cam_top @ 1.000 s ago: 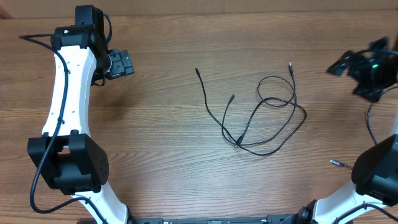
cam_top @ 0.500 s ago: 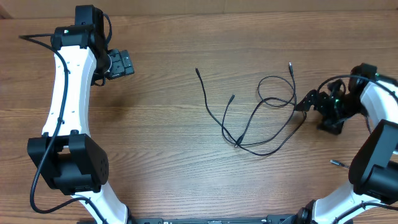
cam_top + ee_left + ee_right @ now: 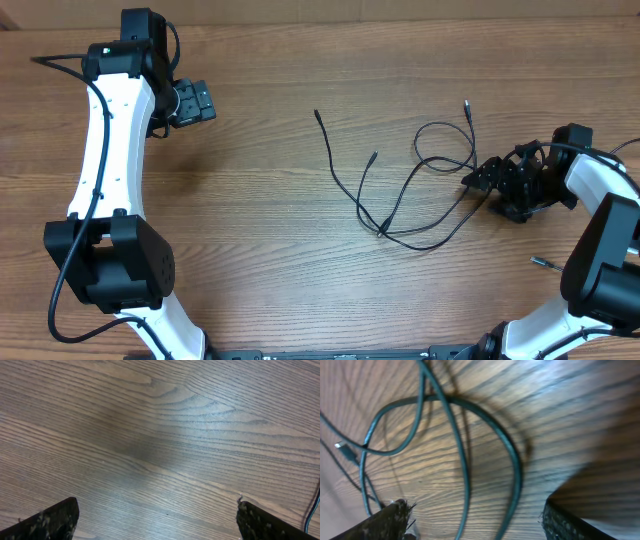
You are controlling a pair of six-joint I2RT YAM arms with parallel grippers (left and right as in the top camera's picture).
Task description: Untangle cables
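Observation:
Several thin black cables lie tangled at mid-table, with plug ends at the far left, the middle and the far right. My right gripper is low over the right edge of the tangle and open. In the right wrist view, two cable strands run across the wood between its fingers, touching neither; the gripper holds nothing. My left gripper stays at the far left, away from the cables. In the left wrist view it is open over bare wood.
A loose silver-tipped plug lies near the right arm's base. The left arm stretches along the table's left side. A thin wire shows at the right edge of the left wrist view.
The right arm swung from the far right edge in toward the tangle and dropped to its right loop, and its jaws have narrowed a little. Left arm and cables have not moved.

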